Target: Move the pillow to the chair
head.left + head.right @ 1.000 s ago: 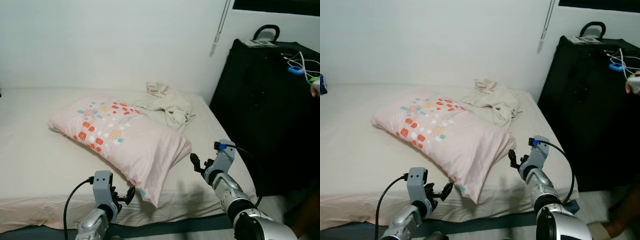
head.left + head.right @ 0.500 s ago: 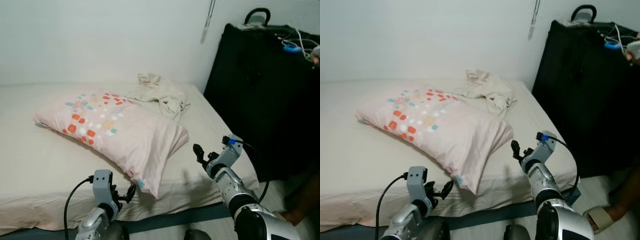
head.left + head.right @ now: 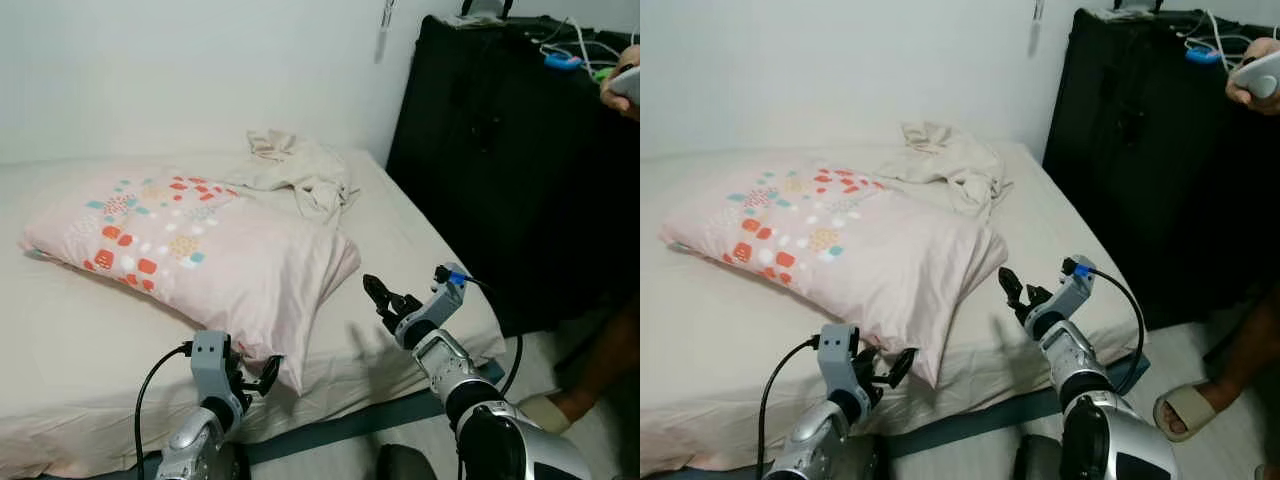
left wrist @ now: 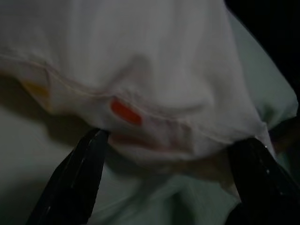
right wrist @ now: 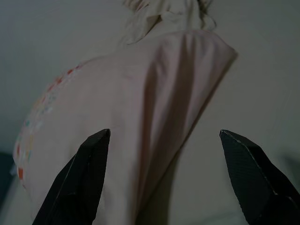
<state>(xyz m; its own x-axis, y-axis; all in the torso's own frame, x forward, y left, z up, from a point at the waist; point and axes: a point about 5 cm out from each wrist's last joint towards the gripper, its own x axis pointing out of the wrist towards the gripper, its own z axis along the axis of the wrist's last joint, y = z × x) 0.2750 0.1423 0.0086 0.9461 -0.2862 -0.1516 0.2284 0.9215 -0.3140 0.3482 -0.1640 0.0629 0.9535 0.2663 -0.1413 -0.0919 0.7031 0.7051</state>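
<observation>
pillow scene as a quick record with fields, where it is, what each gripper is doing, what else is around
pillow: pink pillow with coloured patches, lying on the bed
left gripper: open, at the pillow's near corner
right gripper: open, just right of the pillow, apart from it
also on bed: crumpled beige cloth beyond the pillow
right of bed: black cabinet; a person's hand and sandalled foot
</observation>
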